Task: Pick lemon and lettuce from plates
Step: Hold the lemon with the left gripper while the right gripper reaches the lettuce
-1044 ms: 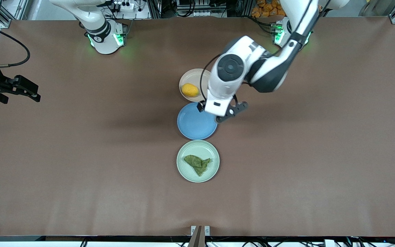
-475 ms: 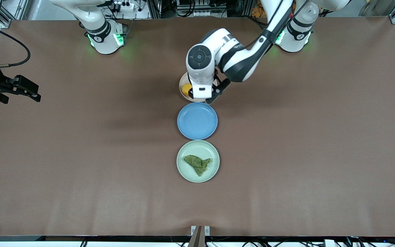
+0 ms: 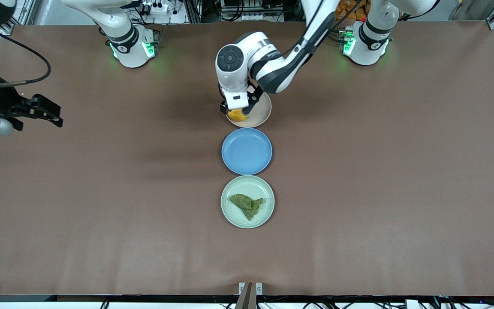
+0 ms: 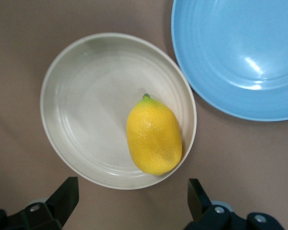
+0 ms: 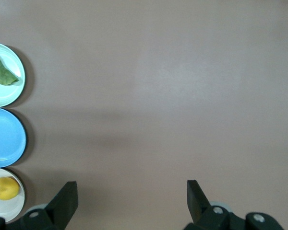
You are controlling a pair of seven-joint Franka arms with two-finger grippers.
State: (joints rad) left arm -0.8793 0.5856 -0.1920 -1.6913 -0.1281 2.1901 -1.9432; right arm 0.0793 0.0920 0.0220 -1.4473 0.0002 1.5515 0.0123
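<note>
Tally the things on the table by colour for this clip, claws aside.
Yellow: 1, the lemon
Dark green: 1, the lettuce
Beige-cream: 1, the lemon's plate
Mint green: 1, the lettuce's plate
Blue: 1, the bare plate between them
Total: 5

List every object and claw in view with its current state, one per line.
lemon: lying in the beige plate, near its rim, not gripped.
beige plate: holds the lemon.
blue plate: empty.
mint green plate: holds the lettuce.
lettuce: crumpled, lying on its plate.
left claw: open, over the lemon.
right claw: open, waiting at the right arm's end of the table.
</note>
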